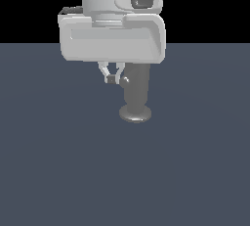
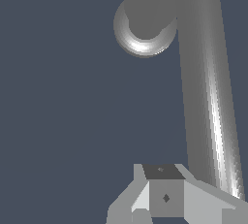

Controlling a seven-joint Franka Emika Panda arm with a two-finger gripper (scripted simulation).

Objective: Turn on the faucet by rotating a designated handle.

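Standing upright on the dark worktop [image 1: 58, 171]: one grey faucet [image 1: 137, 90], on a wider round foot, near the middle of the exterior view. One handle [image 2: 208, 87], a thin rod, seen end-on as a small knob in the exterior view. One gripper [image 1: 112, 79] just beside the knob on the exterior view's left, fingers [image 1: 104, 72] narrow; whether they touch the rod, I cannot tell.

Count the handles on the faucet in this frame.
1. The handle is a thin rod sticking out from the side of the faucet; in the exterior view it shows end-on as a small knob beside the hand. The arm hides the faucet's top, so another could be hidden.
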